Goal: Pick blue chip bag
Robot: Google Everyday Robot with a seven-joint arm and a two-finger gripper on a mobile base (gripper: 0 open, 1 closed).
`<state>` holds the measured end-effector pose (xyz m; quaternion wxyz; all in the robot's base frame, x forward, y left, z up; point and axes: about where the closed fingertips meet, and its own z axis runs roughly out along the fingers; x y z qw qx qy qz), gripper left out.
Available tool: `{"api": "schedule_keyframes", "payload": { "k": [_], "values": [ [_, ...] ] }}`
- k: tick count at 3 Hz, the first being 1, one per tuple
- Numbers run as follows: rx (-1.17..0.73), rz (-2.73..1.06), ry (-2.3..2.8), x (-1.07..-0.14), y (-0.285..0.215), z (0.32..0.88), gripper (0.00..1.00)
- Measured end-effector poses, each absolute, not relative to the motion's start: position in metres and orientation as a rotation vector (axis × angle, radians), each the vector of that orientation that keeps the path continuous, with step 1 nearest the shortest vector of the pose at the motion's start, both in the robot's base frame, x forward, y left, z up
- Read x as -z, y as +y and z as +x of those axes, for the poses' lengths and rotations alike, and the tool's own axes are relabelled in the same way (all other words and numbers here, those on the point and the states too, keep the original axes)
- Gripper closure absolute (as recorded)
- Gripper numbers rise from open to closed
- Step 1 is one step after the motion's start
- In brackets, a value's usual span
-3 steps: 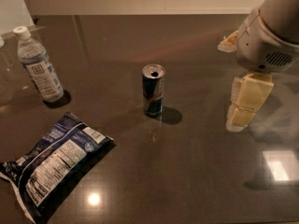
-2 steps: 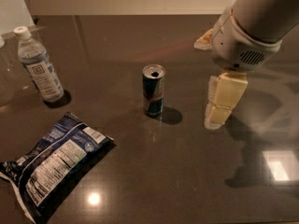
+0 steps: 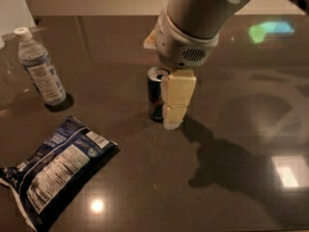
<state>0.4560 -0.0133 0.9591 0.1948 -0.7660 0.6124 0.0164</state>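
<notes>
Gripper (image 3: 175,121) just beside can (image 3: 155,96) (opening: fully open) | blue chip bag (image 3: 55,170) well apart, view's lower-left | long axis runs lower-left to upper-right

Drink can (image 3: 155,96) upright on table (image 3: 111,47), beside the gripper (image 3: 174,122); water bottle (image 3: 40,67) far left.

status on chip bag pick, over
Gripper mid-table, beside drink can. Blue chip bag lying lower left, not gripped. Can sits on bag's side of gripper.

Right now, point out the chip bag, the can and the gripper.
chip bag (image 3: 55,175): camera view, white label panel.
can (image 3: 155,98): camera view, side wall below the rim.
gripper (image 3: 175,116): camera view, cream lower end, close beside the can.
</notes>
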Motion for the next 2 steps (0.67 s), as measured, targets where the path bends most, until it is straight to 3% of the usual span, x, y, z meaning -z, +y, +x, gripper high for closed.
{"api": "schedule_keyframes", "payload": {
  "k": [2],
  "values": [
    [-0.113, -2.395, 1.535, -0.916, 0.069, 0.435, 0.00]
  ]
}}
